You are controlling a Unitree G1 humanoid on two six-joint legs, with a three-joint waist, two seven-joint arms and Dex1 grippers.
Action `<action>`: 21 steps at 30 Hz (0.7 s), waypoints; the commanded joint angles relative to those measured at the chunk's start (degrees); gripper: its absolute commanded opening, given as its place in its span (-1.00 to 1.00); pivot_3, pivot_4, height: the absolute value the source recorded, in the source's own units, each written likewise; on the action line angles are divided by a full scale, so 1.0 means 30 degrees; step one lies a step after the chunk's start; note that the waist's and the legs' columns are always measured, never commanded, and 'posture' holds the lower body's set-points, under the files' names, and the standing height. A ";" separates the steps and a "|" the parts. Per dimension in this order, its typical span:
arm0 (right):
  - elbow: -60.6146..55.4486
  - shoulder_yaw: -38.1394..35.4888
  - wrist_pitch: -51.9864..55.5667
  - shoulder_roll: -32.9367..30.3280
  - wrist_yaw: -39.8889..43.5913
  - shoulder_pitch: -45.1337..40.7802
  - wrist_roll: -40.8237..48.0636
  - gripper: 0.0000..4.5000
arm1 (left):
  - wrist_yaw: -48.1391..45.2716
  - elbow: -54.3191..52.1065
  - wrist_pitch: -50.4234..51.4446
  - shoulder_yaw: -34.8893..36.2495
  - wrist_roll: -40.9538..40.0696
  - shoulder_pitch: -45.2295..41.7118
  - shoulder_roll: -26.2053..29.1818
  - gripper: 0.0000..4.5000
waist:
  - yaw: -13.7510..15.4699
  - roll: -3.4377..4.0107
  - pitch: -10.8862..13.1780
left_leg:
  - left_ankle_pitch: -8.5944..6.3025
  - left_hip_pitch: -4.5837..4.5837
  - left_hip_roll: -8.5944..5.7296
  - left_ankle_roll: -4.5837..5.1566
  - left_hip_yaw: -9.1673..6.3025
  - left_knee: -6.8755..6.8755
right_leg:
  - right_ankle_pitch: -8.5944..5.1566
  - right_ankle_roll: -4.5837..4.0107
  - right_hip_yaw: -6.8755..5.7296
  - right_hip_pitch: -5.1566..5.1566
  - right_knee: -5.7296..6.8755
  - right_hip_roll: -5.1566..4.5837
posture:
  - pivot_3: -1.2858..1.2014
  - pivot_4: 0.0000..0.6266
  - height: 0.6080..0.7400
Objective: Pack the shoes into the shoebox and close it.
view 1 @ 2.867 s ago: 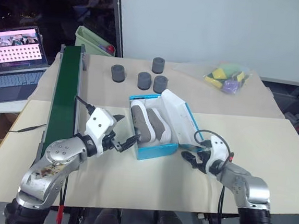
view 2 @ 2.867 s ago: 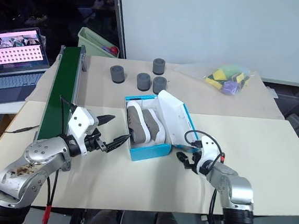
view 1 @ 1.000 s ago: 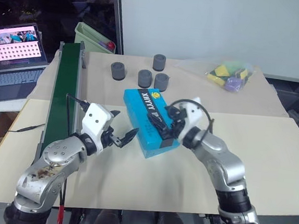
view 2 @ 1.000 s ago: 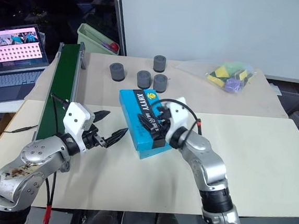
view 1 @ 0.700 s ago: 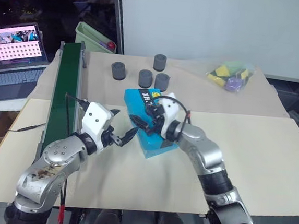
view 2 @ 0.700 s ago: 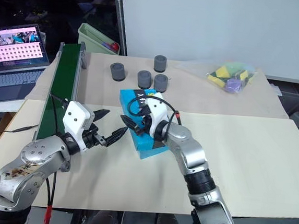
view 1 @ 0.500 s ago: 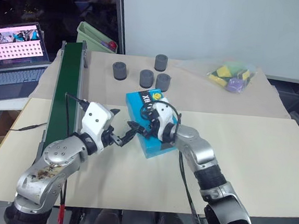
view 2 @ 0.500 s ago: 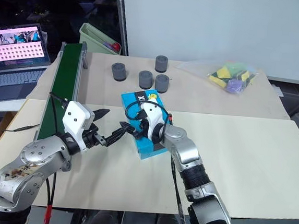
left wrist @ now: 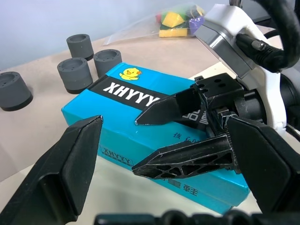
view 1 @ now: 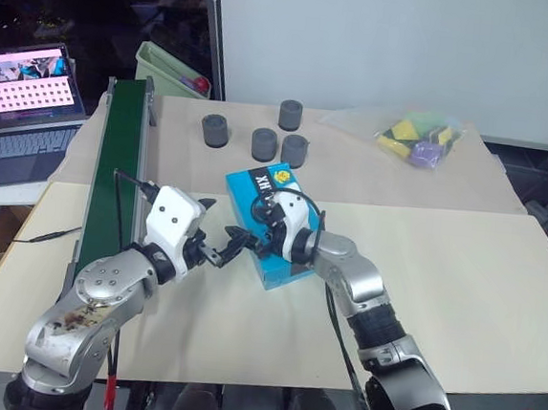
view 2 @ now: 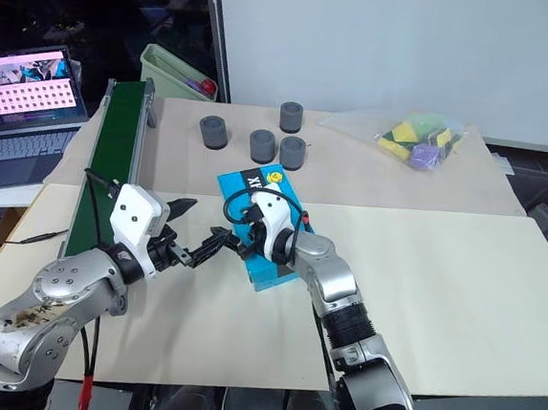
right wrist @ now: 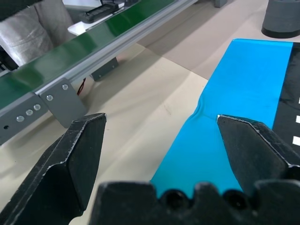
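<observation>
The blue shoebox lies closed on the table, its lid showing a black band with white letters and a yellow logo. The shoes are hidden inside it. My right gripper reaches across the lid to the box's left edge, open, one finger over the lid and the other beside the box wall; the lid's blue edge lies between its fingers. Just left of the box, my left gripper stands open and empty, facing the right gripper and close to its fingertips.
Several dark grey cylinders stand behind the box. A long green conveyor runs along the table's left side, with a laptop beyond it. A plastic bag of coloured things lies at the back right, and a green bin behind the table.
The lid, open earlier with the shoes showing, is now down. My right arm has swung left across the lid to the box's left edge. The left gripper has stayed put.
</observation>
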 commanded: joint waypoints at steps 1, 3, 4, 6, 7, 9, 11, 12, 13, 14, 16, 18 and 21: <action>-0.2093 -0.1991 0.2023 -0.0104 -0.1052 0.0021 0.1214 0.98 | 0.0018 -0.0489 -0.0414 0.0373 0.0036 0.0178 0.0116 1.00 | 0.0064 0.0000 0.0001 | 0.0000 -0.0005 0.0000 0.0000 -0.0001 0.0000 | 0.0000 0.0000 -0.0001 -0.0005 0.0000 -0.0001 | 0.03 -0.52 0.83; -0.3604 -0.3223 0.3445 -0.0479 -0.1529 -0.0175 0.2053 0.98 | -0.0053 -0.0294 -0.0668 0.0441 0.0194 0.0295 0.0192 1.00 | 0.0121 0.0001 0.0003 | 0.0000 -0.0023 -0.0004 0.0000 -0.0005 0.0000 | 0.0000 -0.0001 -0.0001 -0.0019 0.0000 -0.0004 | 0.03 -0.52 0.83; -0.4388 -0.3765 0.4165 -0.0784 -0.1690 -0.0222 0.2446 0.98 | -0.0032 -0.0165 -0.0755 0.0523 0.0212 0.0295 0.0157 1.00 | 0.0156 0.0002 0.0003 | 0.0000 -0.0034 -0.0008 0.0000 -0.0011 0.0001 | 0.0000 0.0000 -0.0004 -0.0022 -0.0003 -0.0009 | 0.03 -0.52 0.83; -0.5846 -0.4966 0.5513 -0.1480 -0.2072 -0.0319 0.3315 0.98 | 0.0004 0.0165 -0.0937 0.0590 0.0288 0.0162 0.0073 1.00 | 0.0207 0.0003 0.0004 | 0.0000 -0.0042 -0.0017 0.0000 -0.0021 0.0001 | 0.0000 0.0001 -0.0011 -0.0022 -0.0011 -0.0019 | 0.03 -0.52 0.83; -0.6399 -0.5550 0.6074 -0.1736 -0.2343 -0.0367 0.3712 0.98 | 0.0009 0.0318 -0.1045 0.0598 0.0330 0.0096 0.0011 1.00 | 0.0207 0.0003 0.0004 | 0.0000 -0.0050 -0.0023 0.0000 -0.0027 0.0001 | -0.0001 0.0001 -0.0016 -0.0025 -0.0015 -0.0023 | 0.03 -0.52 0.83; -0.7201 -0.6602 0.6978 -0.2200 -0.2842 -0.0464 0.4390 0.98 | 0.0016 0.0625 -0.1258 0.0543 0.0410 -0.0027 -0.0086 1.00 | 0.0186 0.0002 0.0004 | 0.0000 -0.0049 -0.0022 0.0000 -0.0028 0.0002 | -0.0001 0.0001 -0.0019 -0.0023 -0.0015 -0.0023 | 0.03 -0.52 0.83; -0.8024 -0.7325 0.7604 -0.2941 -0.3004 -0.0235 0.4792 0.98 | 0.0026 0.0932 -0.1582 0.0447 0.0491 -0.0088 -0.0198 1.00 | 0.0142 0.0003 0.0004 | 0.0000 -0.0044 -0.0020 0.0001 -0.0027 0.0001 | -0.0001 0.0000 -0.0019 -0.0019 -0.0012 -0.0018 | 0.03 -0.52 0.83; -0.8193 -0.7576 0.7647 -0.3348 -0.3176 0.0020 0.4668 0.98 | 0.0074 0.1138 -0.1749 0.0420 0.0544 -0.0130 -0.0295 1.00 | 0.0118 0.0003 0.0004 | 0.0000 -0.0044 -0.0020 0.0001 -0.0024 0.0001 | -0.0002 0.0001 -0.0017 -0.0021 -0.0012 -0.0017 | 0.03 -0.52 0.83; -0.8283 -0.7713 0.7671 -0.3618 -0.3331 0.0194 0.4584 0.98 | 0.0105 0.1279 -0.1862 0.0406 0.0583 -0.0160 -0.0365 1.00 | 0.0103 0.0002 0.0004 | 0.0000 -0.0044 -0.0021 0.0001 -0.0021 0.0001 | -0.0002 0.0001 -0.0016 -0.0021 -0.0013 -0.0017 | 0.03 -0.52 0.83; -0.8290 -0.7769 0.7543 -0.3866 -0.3467 0.0446 0.4407 0.98 | 0.0116 0.1424 -0.1980 0.0402 0.0627 -0.0164 -0.0428 1.00 | 0.0082 0.0003 0.0003 | 0.0000 -0.0045 -0.0020 0.0001 -0.0020 0.0001 | -0.0002 0.0002 -0.0016 -0.0020 -0.0015 -0.0015 | 0.03 -0.52 0.83; -0.8179 -0.7800 0.7090 -0.4502 -0.3695 0.1142 0.3849 0.98 | 0.0147 0.1759 -0.2318 0.0410 0.0760 -0.0221 -0.0570 1.00 | 0.0091 0.0002 0.0003 | 0.0000 -0.0044 -0.0019 0.0001 -0.0015 0.0001 | -0.0004 0.0003 -0.0013 -0.0016 -0.0027 -0.0013 | 0.03 -0.52 0.83; -0.8157 -0.7793 0.6490 -0.5189 -0.3748 0.1863 0.3316 0.98 | 0.0206 0.2094 -0.2686 0.0522 0.0845 -0.0351 -0.0775 1.00 | 0.0126 0.0002 0.0004 | 0.0000 -0.0050 -0.0024 0.0002 -0.0014 0.0000 | -0.0004 0.0003 -0.0012 -0.0017 -0.0034 -0.0016 | 0.03 -0.52 0.83; -0.7972 -0.7250 0.5237 -0.6233 -0.3848 0.2927 0.1946 0.98 | 0.0289 0.2880 -0.3522 0.0599 0.1306 -0.0314 -0.1008 1.00 | 0.0141 0.0001 0.0006 | 0.0000 -0.0058 -0.0032 0.0002 -0.0007 0.0001 | -0.0003 0.0004 -0.0006 -0.0019 -0.0041 -0.0023 | 0.03 -0.52 0.83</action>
